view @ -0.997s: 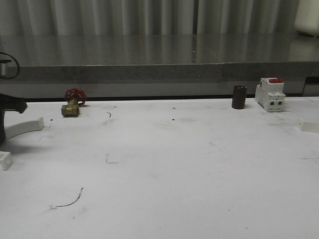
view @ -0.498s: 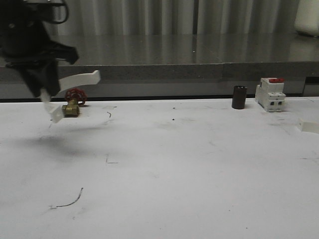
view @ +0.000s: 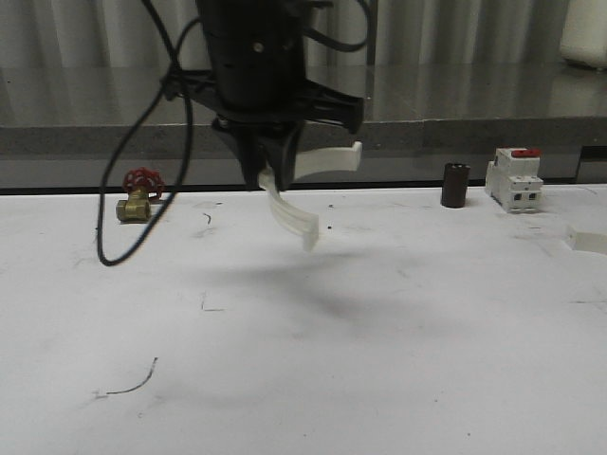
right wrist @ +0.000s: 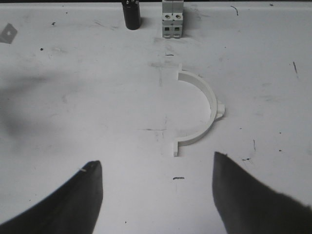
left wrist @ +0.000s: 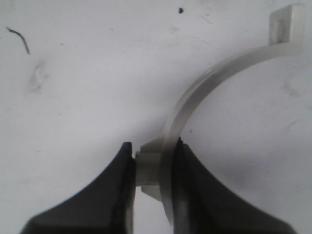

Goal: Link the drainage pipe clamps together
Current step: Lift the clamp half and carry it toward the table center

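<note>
Left claw [view: 270,172]: up in the air over the middle of the bench [view: 379,360], black, with cables hanging off it. It is closed tight on one white half-ring.
Held half-ring [view: 302,194]: hangs from the left claw, clear of the bench. One end sticks out to the right with a small square tab, the other end curves down toward the bench top. In the left wrist view the fingers [left wrist: 117,195] pinch a lug on the curved band (the band runs up and away to a square tab).
Shadow: a soft dark patch lies on the bench under the held half-ring.
Right claw [right wrist: 156,195]: wide open, holding nothing. Its two dark fingers stand well apart above the bench.
Second half-ring [right wrist: 200,113]: lies flat on the bench, between the right claw and the breaker, touching neither. Its open side faces left in that view, and a small lug sticks out of its curved side.
Breaker [view: 514,179]: white with a red top, at the back right of the bench.
Dark cylinder [view: 455,185]: stands upright just beside the breaker.
Brass valve [view: 138,197]: has a red handwheel, at the back left.
</note>
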### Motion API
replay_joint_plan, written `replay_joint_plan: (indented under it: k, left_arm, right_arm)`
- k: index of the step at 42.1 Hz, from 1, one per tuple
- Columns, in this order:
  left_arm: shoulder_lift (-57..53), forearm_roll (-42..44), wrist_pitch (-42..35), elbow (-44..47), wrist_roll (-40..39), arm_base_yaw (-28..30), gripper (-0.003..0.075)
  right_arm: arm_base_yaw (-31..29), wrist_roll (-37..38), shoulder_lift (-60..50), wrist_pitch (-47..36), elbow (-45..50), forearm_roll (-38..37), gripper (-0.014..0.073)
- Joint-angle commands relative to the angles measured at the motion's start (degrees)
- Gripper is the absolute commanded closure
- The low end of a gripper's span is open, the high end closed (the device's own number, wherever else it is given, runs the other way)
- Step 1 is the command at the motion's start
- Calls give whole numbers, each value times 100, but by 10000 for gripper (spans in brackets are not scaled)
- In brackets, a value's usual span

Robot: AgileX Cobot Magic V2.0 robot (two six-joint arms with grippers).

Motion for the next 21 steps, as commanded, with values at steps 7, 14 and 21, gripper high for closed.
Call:
replay_joint_plan:
  k: [7,14,21]
  left_arm:
    - [228,-17,-188,-395,-1315,-106,741]
    - [409,-129,-135,-405,-1699,-106,741]
    - [571,-247,-145,-405,-1758,-106,741]
  right_arm:
    - [16,-61,19,-339,-167,32,85]
    - [16,-61,19,-339,-167,32,85]
    - [16,-61,19,-339,-167,32,85]
